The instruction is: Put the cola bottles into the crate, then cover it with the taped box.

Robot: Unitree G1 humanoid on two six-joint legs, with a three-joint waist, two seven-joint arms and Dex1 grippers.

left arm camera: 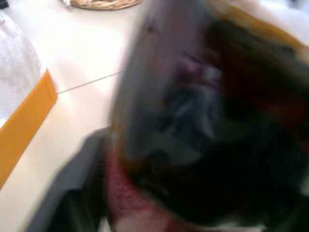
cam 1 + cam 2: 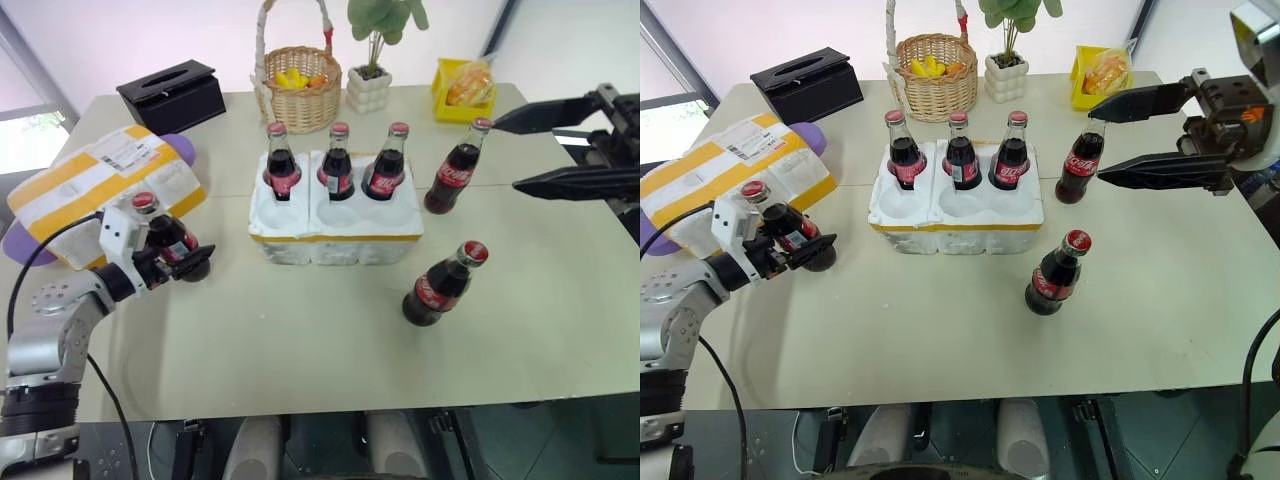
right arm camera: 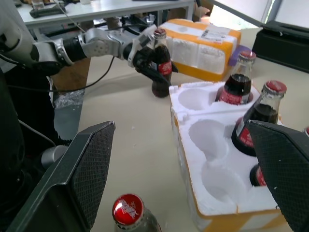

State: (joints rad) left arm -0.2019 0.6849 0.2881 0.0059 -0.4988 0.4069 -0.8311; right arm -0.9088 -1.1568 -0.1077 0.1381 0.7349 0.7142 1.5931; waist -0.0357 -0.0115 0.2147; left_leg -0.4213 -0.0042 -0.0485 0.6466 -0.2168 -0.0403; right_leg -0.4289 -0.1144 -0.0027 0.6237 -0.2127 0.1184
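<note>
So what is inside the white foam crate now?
The crate holds three cola bottles in its back row of wells. The three front wells look empty, though the wrist view does not show their bottoms fully.

Blurred cola bottle (image 1: 203, 145) close up; taped box (image 1: 24, 121) edge-cropped.

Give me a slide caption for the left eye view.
Left hand closing around a cola bottle beside the half-filled crate; right hand open.

Bright even daylight, window glare far beyond the left gripper (image 2: 185, 262), soft shadows, bottle (image 1: 203, 125) against it heavily motion-blurred only in the left wrist view
</note>
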